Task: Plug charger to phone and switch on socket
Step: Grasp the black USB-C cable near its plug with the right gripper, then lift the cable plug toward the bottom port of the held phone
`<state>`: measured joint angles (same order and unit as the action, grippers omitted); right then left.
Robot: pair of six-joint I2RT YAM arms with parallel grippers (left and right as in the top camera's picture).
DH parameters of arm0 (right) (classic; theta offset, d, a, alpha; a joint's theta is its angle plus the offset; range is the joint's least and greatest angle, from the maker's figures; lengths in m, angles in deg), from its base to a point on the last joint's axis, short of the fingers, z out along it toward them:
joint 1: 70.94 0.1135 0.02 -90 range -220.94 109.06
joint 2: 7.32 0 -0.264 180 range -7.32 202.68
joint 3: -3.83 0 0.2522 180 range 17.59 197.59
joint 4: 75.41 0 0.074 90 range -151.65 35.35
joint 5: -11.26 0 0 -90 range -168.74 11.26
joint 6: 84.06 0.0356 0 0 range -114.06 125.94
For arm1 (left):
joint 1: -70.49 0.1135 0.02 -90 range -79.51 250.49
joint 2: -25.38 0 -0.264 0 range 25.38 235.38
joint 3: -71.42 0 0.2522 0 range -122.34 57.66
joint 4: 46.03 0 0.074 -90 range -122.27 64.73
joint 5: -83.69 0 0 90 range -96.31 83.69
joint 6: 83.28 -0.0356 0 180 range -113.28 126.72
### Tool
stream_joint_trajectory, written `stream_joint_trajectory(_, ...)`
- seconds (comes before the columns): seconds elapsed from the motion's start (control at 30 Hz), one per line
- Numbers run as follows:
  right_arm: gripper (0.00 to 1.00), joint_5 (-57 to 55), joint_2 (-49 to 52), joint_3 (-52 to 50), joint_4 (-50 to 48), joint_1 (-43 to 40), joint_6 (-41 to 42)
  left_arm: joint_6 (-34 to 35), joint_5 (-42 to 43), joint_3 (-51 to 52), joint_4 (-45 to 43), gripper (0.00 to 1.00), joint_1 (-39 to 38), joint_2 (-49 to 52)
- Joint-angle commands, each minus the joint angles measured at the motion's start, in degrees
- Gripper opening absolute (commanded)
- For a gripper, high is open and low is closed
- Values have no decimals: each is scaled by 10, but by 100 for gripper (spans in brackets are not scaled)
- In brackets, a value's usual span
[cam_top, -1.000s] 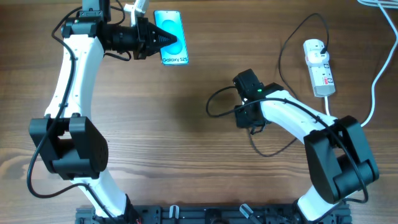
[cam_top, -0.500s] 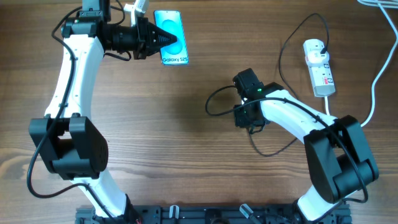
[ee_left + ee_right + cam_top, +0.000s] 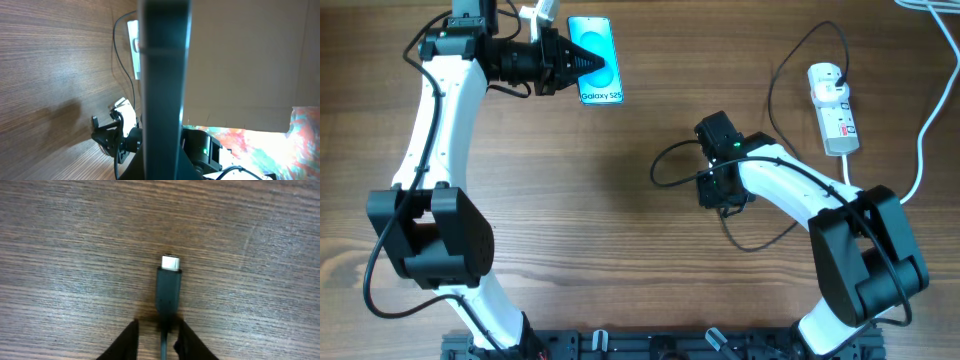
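The phone (image 3: 601, 78) shows its teal screen at the table's far left. My left gripper (image 3: 576, 62) comes in from its left, one finger over the screen, shut on it. In the left wrist view a dark upright bar (image 3: 165, 75) hides the jaws. The charger's black cable (image 3: 665, 160) loops at mid-table and runs to the white plug (image 3: 826, 76) in the socket (image 3: 836, 125). My right gripper (image 3: 721, 196) is low over the table and open. In the right wrist view its fingertips (image 3: 131, 331) straddle the cable just behind the metal-tipped connector (image 3: 169, 287), which lies flat on the wood.
The socket's thick white cord (image 3: 930, 110) runs along the right edge and off the far side. The socket also shows in the left wrist view (image 3: 133, 47), with the right arm (image 3: 117, 131) below it. The cable (image 3: 760, 240) curls past the right arm's elbow.
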<state>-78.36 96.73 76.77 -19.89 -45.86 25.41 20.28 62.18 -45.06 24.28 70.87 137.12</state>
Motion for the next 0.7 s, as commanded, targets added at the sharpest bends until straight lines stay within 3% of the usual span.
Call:
stream_joint_trajectory(0.0,21,9,36,-16,2,2,3,-14,24,-4,-3,4,2,-3)
stream_joint_trajectory(0.37,4,8,36,-16,-26,2,7,-14,24,-4,-4,4,2,-3)
stream_joint_trajectory(0.57,4,48,22,-2,-38,2,15,-14,31,-4,-10,4,2,-3)
stream_joint_trajectory(0.67,4,115,-26,8,-42,2,0,-14,101,-4,-50,4,2,-3)
